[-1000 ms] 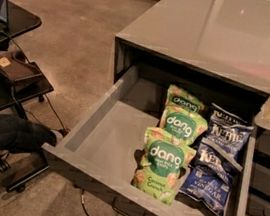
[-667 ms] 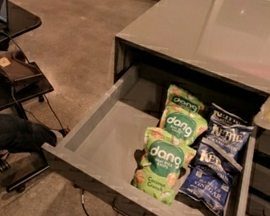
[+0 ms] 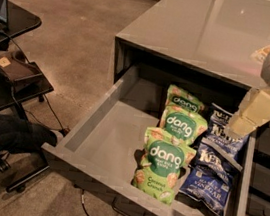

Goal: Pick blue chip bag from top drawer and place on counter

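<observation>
Gripper (image 3: 242,122) has shifted slightly left, over the drawer's (image 3: 96,129) far right; it is open. Blue chip bag (image 3: 208,184) lies near right, touching the green bags (image 3: 164,165). Risk: crowded bags may cause a wrong or double grasp.

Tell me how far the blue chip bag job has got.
Done: the top drawer stands open. In hand: the gripper hangs over the drawer's back right corner, above the rear blue chip bag. Left: everything else; both that bag and the front blue chip bag lie in the drawer beside the green dang bags, and the counter holds no blue bag.
</observation>
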`<state>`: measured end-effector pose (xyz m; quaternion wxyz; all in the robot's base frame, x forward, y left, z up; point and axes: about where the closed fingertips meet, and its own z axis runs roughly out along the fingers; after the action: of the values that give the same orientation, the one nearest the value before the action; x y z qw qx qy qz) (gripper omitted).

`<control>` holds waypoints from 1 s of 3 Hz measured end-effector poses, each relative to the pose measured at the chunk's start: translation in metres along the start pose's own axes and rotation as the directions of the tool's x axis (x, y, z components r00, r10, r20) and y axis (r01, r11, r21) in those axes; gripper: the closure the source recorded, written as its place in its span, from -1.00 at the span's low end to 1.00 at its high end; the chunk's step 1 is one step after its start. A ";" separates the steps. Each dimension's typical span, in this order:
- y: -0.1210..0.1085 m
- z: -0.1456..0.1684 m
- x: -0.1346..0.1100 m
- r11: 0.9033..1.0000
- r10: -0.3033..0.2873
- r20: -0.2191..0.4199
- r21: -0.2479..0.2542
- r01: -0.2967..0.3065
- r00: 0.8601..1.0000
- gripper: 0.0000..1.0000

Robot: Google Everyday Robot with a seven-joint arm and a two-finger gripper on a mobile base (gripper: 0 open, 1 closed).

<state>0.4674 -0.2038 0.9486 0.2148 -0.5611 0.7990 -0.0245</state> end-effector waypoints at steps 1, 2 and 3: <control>0.000 0.000 0.000 1.000 0.000 0.000 0.000 0.000 1.000 -1.00; 0.002 0.014 0.033 0.995 0.103 -0.048 -0.013 -0.103 0.994 -1.00; 0.008 0.038 0.097 0.944 0.324 -0.148 -0.014 -0.330 0.934 -1.00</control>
<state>0.4471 -0.2813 0.8811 0.1470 -0.4212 0.8949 -0.0135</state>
